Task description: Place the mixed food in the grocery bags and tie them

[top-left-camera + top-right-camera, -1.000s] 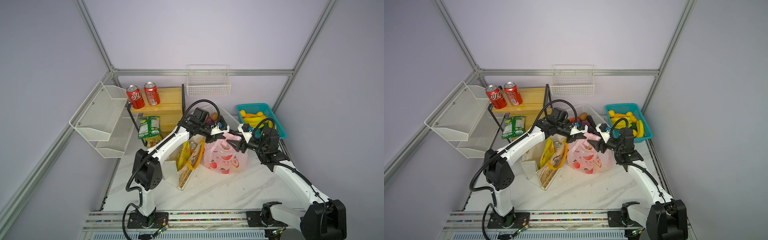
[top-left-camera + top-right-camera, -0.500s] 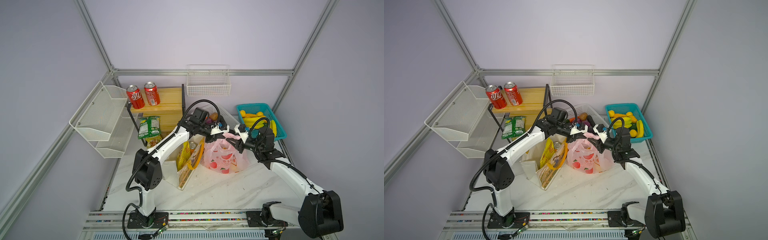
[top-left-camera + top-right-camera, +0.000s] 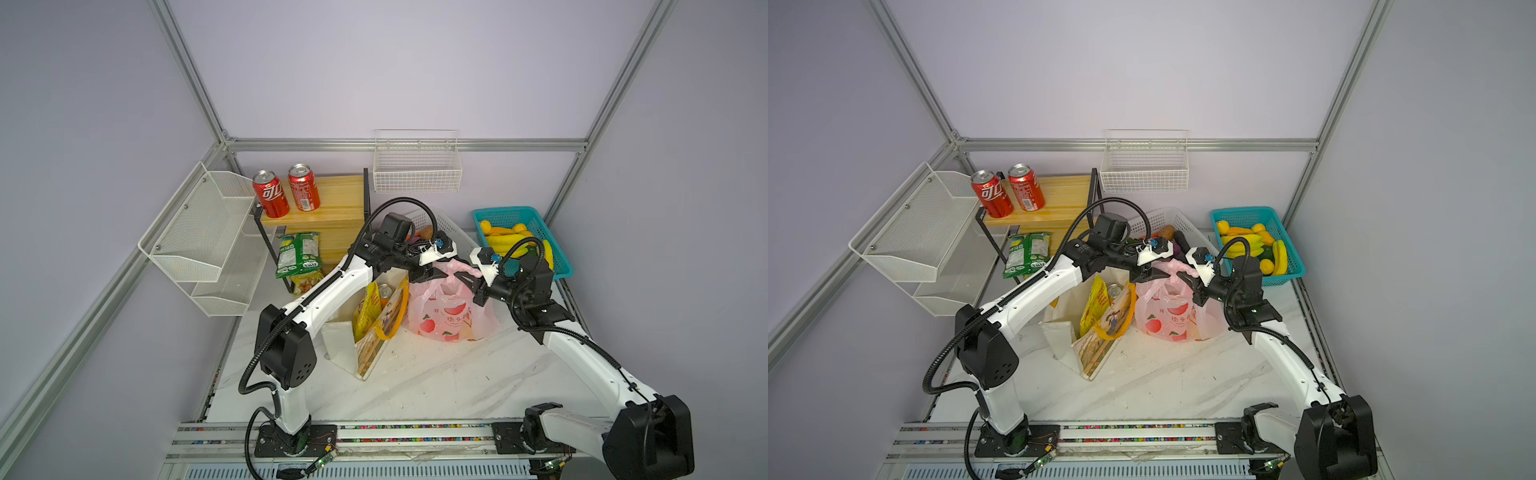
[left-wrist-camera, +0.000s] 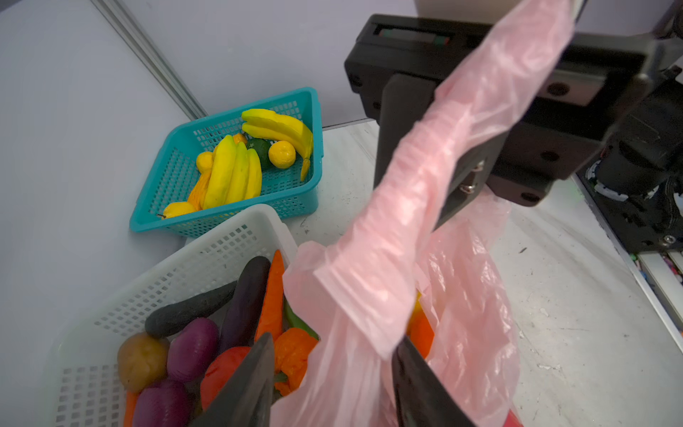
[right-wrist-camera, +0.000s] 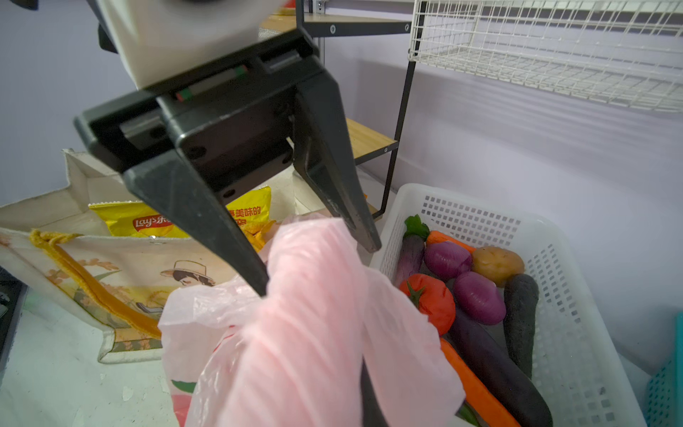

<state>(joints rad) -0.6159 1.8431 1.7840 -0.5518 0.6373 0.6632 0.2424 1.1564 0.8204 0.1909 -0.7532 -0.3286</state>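
Below and to the left of the left gripper [image 3: 428, 275] we saw the cream tote [image 3: 374, 349] standing open. The yellow crisp packet [image 3: 365, 309] and the orange soda can [image 3: 385, 291] stood inside it. The left gripper's jaws stood apart just above the pink plastic bag [image 3: 451, 318]. The bag's twisted handle [image 4: 425, 207] ran loose between its fingers [image 4: 255, 373], unpinched.

Just to that gripper's right, the right gripper [image 3: 473, 286] was closed tight on the same handle, holding it above the bag's body. The body sat on the table [image 3: 436, 386] beneath both grippers. Inside the bag's mouth, under the left gripper, something orange showed, though we could not tell whether it was fruit. The white basket [image 3: 453, 226] lay behind the left gripper and the teal basket [image 3: 498, 211] behind the right gripper.
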